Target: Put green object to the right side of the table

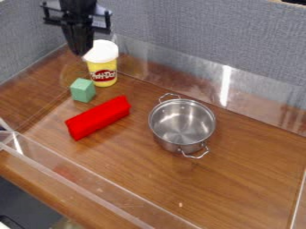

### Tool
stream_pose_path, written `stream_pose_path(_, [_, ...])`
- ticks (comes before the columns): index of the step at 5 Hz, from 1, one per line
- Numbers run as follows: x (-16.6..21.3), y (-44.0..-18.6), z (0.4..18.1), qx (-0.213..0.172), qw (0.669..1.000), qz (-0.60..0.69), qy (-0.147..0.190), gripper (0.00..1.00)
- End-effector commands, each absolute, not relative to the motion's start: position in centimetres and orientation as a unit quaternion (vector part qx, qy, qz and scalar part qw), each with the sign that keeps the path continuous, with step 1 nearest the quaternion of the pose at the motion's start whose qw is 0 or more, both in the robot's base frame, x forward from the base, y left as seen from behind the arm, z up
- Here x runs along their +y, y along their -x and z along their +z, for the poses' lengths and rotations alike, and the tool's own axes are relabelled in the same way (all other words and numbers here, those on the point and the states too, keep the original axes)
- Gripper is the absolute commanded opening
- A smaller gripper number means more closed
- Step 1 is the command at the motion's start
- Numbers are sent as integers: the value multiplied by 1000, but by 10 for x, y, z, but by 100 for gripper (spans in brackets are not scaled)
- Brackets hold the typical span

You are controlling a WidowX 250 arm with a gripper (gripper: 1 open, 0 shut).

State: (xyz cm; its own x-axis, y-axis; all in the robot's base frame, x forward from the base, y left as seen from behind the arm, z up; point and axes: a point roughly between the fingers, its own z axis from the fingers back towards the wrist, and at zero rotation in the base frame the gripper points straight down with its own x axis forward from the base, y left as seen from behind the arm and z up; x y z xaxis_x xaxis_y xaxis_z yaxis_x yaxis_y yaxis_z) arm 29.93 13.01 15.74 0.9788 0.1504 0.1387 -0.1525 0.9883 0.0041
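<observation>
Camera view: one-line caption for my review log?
Shut hand raised above green block left on table.

The table point(239, 161) is brown wood-grain with a glossy sheen, edged by clear acrylic walls point(180, 67) that catch reflections. The green object point(81, 89) looks matte and plain; the red block point(97, 117) is likewise dull-surfaced. The pot point(182, 123) is shiny brushed metal — bright inside. The yellow tub point(102, 68) appears smooth plastic with a white lid. The gripper point(79, 43) is matte black. Behind — grey, cloth-like backing point(203, 27).
</observation>
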Motion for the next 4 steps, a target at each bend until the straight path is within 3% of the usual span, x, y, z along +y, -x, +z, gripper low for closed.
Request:
stream_pose_path(1, [132, -311, 171, -100, 993, 67, -22, 100])
stream_pose_path(4, [150, -330, 132, -72, 994, 82, -31, 100])
